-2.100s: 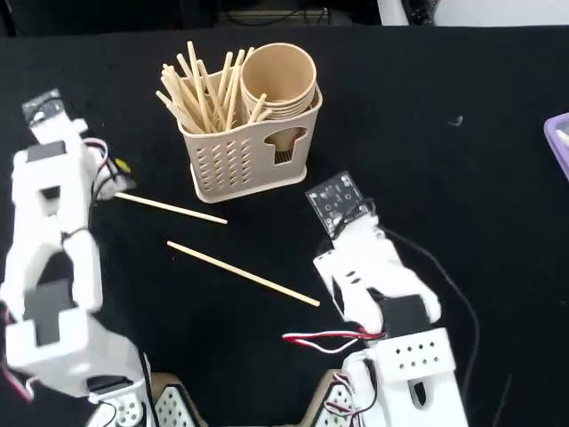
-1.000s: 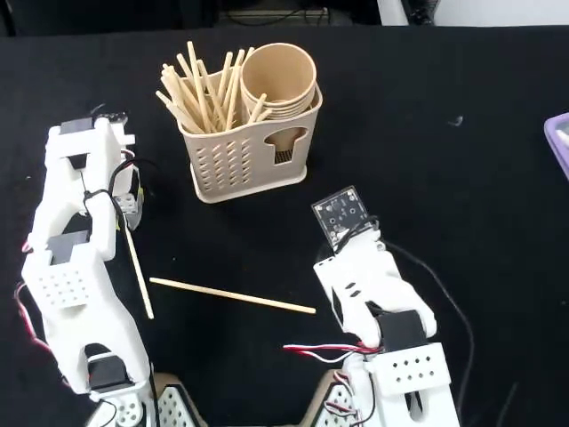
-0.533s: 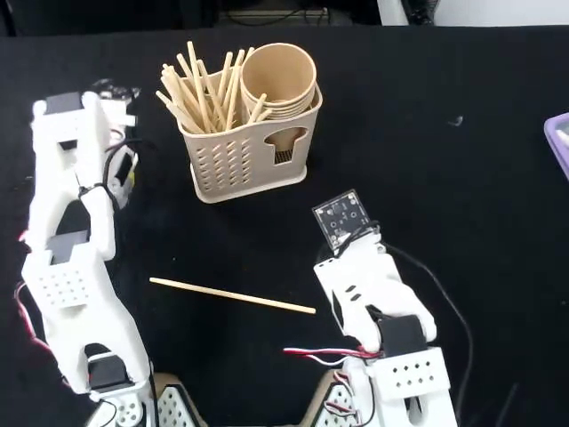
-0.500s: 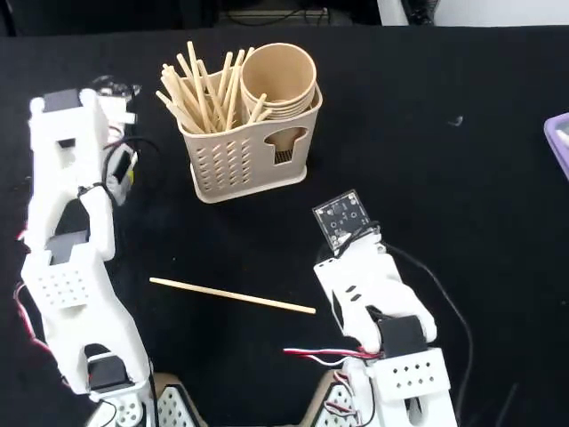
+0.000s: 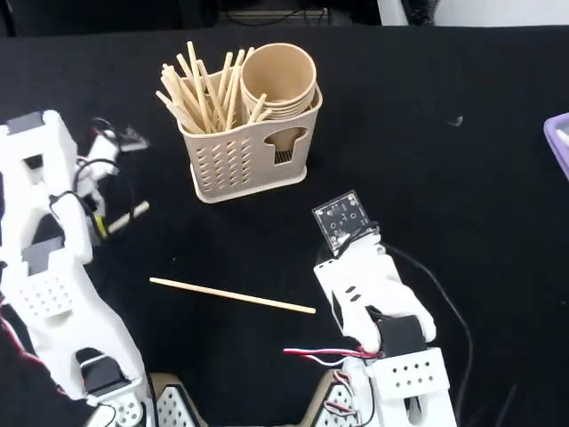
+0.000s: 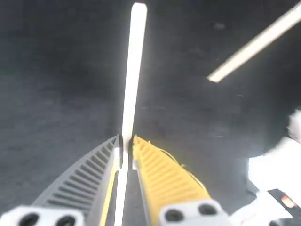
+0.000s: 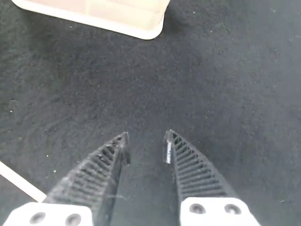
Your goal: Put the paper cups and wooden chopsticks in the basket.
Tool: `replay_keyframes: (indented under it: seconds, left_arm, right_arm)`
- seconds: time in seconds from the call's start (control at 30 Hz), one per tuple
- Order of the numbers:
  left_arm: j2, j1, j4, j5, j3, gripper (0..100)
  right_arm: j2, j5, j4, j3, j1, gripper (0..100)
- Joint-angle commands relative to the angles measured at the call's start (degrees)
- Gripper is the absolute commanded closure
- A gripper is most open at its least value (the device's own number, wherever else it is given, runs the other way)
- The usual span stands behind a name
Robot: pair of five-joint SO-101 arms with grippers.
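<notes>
A beige perforated basket [image 5: 249, 160] stands upright on the black surface [image 5: 427, 178]. It holds a stack of tan paper cups [image 5: 278, 76] in the compartment on the high view's right and a bundle of wooden chopsticks [image 5: 200, 89] leaning in the other. A loose chopstick [image 5: 233, 295] lies flat well in front of the basket, and a second chopstick [image 6: 131, 70] is pinched between the fingers [image 6: 155, 174] of the left gripper [image 6: 126, 141].

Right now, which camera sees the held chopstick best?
Left wrist view: the held chopstick runs straight out of the left gripper, pinched tight. The high view catches a short end beside that arm. The right wrist view has the loose chopstick.
</notes>
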Motion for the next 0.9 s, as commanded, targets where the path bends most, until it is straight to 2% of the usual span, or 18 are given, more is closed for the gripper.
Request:
replay_keyframes:
  seconds: [0.0,0.2,0.27,0.37,0.53,0.63,0.8,0.87]
  left_arm:
    - [-13.5,6.1,0.6,-1.3,9.5,97]
    - [-31.1,15.9,0.4,-1.1,25.8,97]
    - [-34.7,20.9,-2.7,0.1,32.0,97]
    - [-37.3,28.9,-9.9,7.8,39.7,97]
    - [-36.5,40.8,-18.5,17.3,43.9,97]
    - [-35.4,44.2,-21.4,20.6,43.9,95]
    - [-33.7,44.4,-23.4,25.0,44.5,76]
    - [-33.1,44.5,-23.6,24.6,45.1,78]
  right_arm:
    - [-0.8,-0.5,-1.5,-0.3,0.8,86.8]
    - [-0.8,-0.6,-2.2,-0.7,4.9,86.8]
    - [-0.8,-0.6,-3.3,-0.7,7.4,86.8]
    - [-0.8,-3.2,-3.5,-0.8,9.9,86.8]
    - [-0.8,-4.0,-3.5,-0.8,11.0,86.8]
    - [-0.8,-4.0,-3.5,-0.8,11.0,86.8]
    - [-0.8,-3.8,-3.4,-0.7,11.0,86.8]
    - [-0.8,-3.8,-3.4,-0.7,11.0,86.8]
